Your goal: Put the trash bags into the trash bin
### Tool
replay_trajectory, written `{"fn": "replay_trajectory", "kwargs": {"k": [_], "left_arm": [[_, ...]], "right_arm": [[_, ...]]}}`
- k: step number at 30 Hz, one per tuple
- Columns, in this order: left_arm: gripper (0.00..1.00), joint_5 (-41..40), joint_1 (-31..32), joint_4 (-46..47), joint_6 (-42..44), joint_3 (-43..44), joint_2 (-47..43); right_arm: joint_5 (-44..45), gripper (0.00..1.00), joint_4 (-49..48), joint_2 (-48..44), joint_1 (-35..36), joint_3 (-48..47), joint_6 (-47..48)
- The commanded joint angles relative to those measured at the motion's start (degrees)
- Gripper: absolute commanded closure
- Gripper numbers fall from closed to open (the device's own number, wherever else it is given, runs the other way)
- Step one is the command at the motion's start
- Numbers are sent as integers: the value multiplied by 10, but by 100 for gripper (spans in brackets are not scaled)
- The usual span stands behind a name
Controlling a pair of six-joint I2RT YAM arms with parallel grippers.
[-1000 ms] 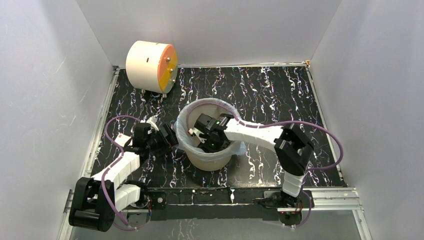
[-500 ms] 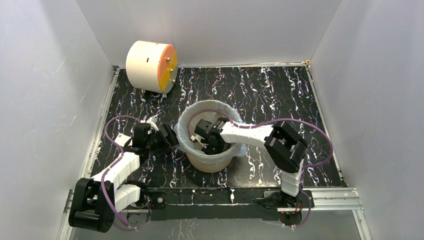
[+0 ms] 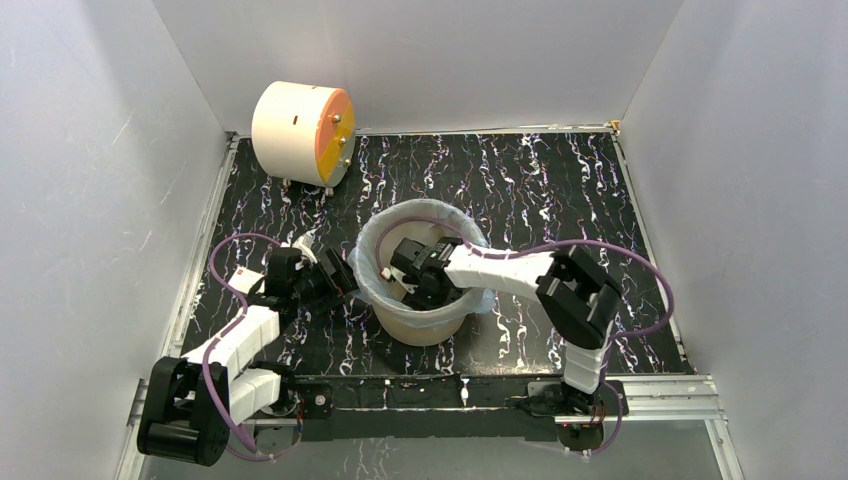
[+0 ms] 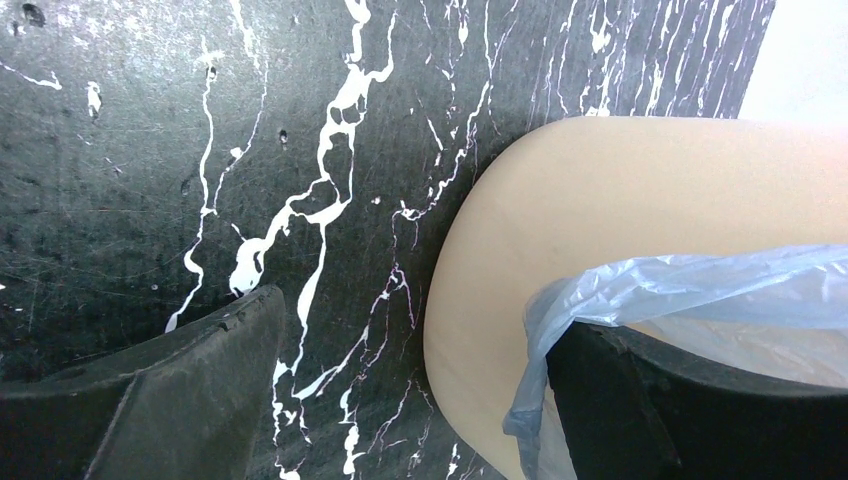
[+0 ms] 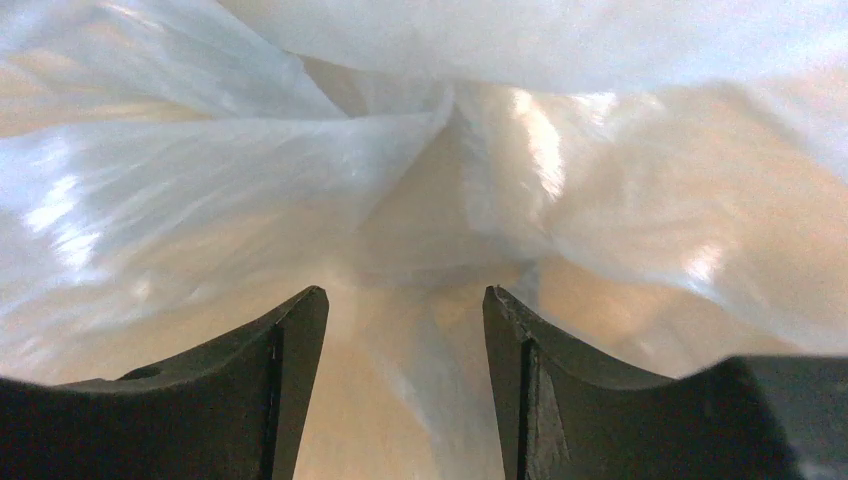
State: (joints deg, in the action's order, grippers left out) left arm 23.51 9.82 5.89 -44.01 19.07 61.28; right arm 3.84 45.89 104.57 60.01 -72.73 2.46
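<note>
Top external: I see the blue bag [image 3: 366, 268] lining the tan bin [image 3: 425, 326] mid-table, my right gripper [image 3: 402, 278] inside it with jaws apart, my left gripper [image 3: 345, 286] spread wide at its left wall

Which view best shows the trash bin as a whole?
Top external: the whole trash bin shows, its rim lined with the blue bag. Left wrist shows only part of its tan wall; right wrist sees just bag plastic inside.
</note>
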Motion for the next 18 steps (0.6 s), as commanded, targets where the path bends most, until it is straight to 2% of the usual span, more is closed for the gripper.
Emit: {"fn": "replay_trajectory", "kwargs": {"k": [1, 6, 14, 18], "left_arm": [[7, 24, -2, 10, -3, 0, -5], [7, 18, -2, -16, 12, 17, 7], [7, 23, -2, -4, 5, 9, 4], [7, 22, -2, 0, 2, 8, 3]], "right_arm": [[6, 31, -6, -68, -8, -63, 11], [-55, 28, 4, -99, -7, -81, 11], [-26, 27, -26, -164, -7, -111, 1], [11, 24, -95, -229, -7, -118, -15]]}}
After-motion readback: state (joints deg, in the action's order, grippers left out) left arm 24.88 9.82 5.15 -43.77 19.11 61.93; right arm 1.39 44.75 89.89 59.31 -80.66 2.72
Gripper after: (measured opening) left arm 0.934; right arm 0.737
